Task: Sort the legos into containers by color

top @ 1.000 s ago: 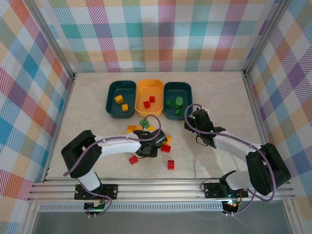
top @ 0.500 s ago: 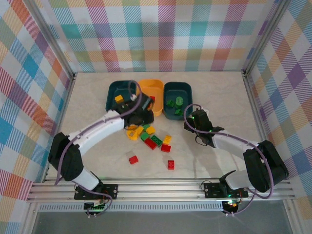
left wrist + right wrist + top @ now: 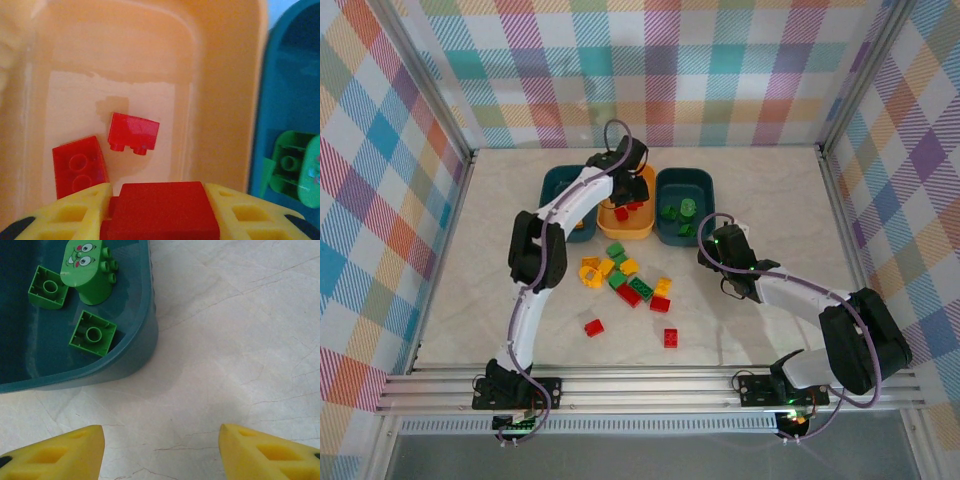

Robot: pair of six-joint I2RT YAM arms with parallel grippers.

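Starting at the left gripper (image 3: 162, 217): clenched on a red brick (image 3: 165, 207), pinched flat between the two yellow fingers (image 3: 75, 210) and filling the whole gap (no slack anywhere). Hanging over the orange bin (image 3: 225, 100), above its floor; can't tell whether touching down or not. Just beyond the fingertips, lying on that floor: two more reds (image 3: 133, 132), one hollow-side up on the left, the other tipped onto its side, close together but apart. Past the orange wall on the right: the right teal bin (image 3: 290, 75) with green pieces (image 3: 287, 165) in it.

Moving to the right gripper (image 3: 160, 455): spread wide, holding nothing, just bare table (image 3: 225, 340) between the tips (kinda idling there). Ahead and to the left, the rounded corner of that same teal bin, near the fingers but not touching. Inside it: two square greens lying hollow-side up, plus a rounded one with a goofy cartoon face, all behind the bin wall and well clear of the tips.

Pulling back to the overhead view: left arm (image 3: 535, 250) stretched far out to the orange bin, right gripper parked on the near side of the right teal bin. On the other side of the orange one, the left teal bin (image 3: 552, 190), all three in a row, touching or nearly. In the middle of the table, just in front of the bins, a loose pile (image 3: 625, 280) of red, yellow and green, with two stray reds (image 3: 593, 327) nearer the arm bases, apart from the pile and from each other.
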